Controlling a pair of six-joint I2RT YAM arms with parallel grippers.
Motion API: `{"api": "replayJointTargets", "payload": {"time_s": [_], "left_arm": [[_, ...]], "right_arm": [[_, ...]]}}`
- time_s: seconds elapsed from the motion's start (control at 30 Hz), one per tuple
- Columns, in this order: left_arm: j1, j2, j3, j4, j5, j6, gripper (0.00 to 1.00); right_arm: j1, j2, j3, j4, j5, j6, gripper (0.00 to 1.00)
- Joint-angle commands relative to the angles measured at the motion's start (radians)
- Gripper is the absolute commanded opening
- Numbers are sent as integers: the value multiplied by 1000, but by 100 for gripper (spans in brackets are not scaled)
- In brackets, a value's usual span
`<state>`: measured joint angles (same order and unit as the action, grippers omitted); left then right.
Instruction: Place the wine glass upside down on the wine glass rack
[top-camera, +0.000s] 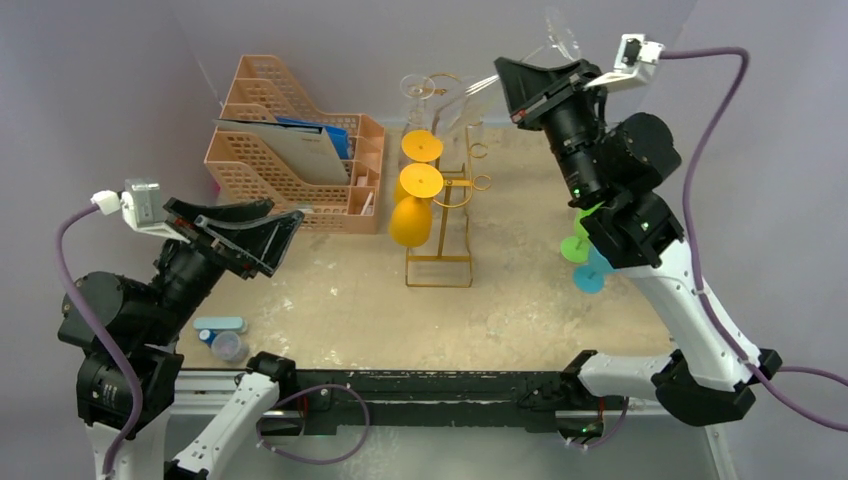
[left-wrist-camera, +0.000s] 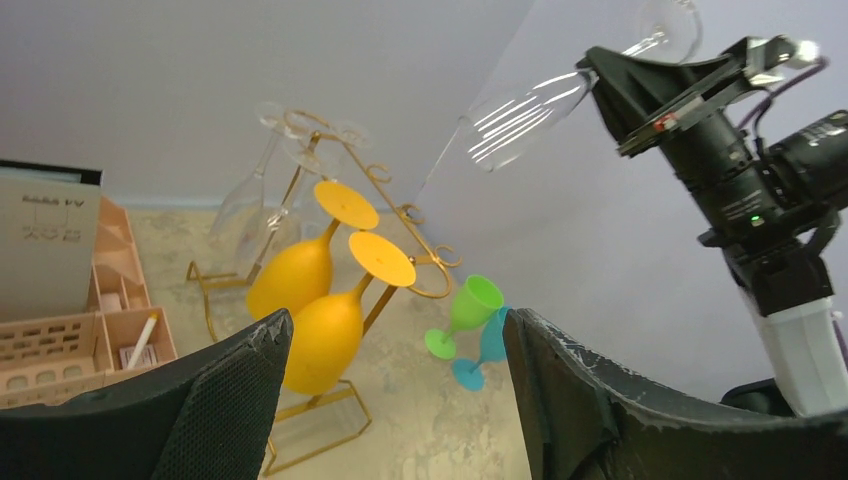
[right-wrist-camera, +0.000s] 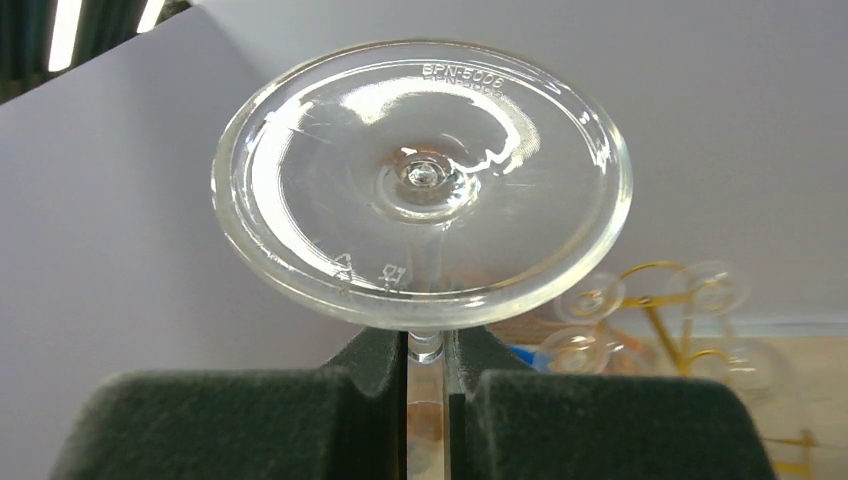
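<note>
My right gripper (top-camera: 512, 92) is raised high at the back right, shut on the stem of a clear wine glass (top-camera: 482, 86). The glass lies tilted, its foot (right-wrist-camera: 420, 180) up toward the wall and its bowl (left-wrist-camera: 520, 115) pointing left, above and to the right of the rack. The gold wire wine glass rack (top-camera: 440, 255) stands mid-table. Two yellow glasses (top-camera: 412, 215) hang on it upside down, with clear ones (top-camera: 420, 90) at its back. My left gripper (top-camera: 283, 215) hovers at the left, open, with nothing between its fingers (left-wrist-camera: 250, 390).
A peach lattice file organizer (top-camera: 262, 165) with papers stands at the back left. Green (top-camera: 578, 245) and blue (top-camera: 592, 275) plastic goblets stand under my right arm. A small cup and a blue lid (top-camera: 225, 338) lie by the left arm's base. Purple walls enclose the table.
</note>
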<state>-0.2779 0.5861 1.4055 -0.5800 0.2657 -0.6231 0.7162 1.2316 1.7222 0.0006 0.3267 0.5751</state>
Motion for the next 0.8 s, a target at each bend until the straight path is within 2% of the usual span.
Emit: {"api": "replayJointTargets", "payload": {"time_s": [0.0, 0.13, 0.33, 0.57, 0.7, 0.77], "left_arm": [[-3, 40, 25, -83, -18, 14, 76], [-3, 47, 13, -109, -11, 12, 75], [-3, 55, -22, -101, -2, -17, 75], [-3, 63, -45, -133, -6, -19, 74], [-3, 54, -68, -157, -8, -20, 74], [-2, 36, -82, -175, -5, -17, 73]], "right_arm": [[-16, -33, 9, 24, 205, -223, 0], [-27, -40, 2, 67, 392, -415, 0], [-77, -13, -36, 181, 518, -681, 0], [-211, 40, -87, 90, 408, -705, 0], [-250, 76, -127, 11, 276, -699, 0], [-272, 88, -150, -55, 163, -685, 0]]}}
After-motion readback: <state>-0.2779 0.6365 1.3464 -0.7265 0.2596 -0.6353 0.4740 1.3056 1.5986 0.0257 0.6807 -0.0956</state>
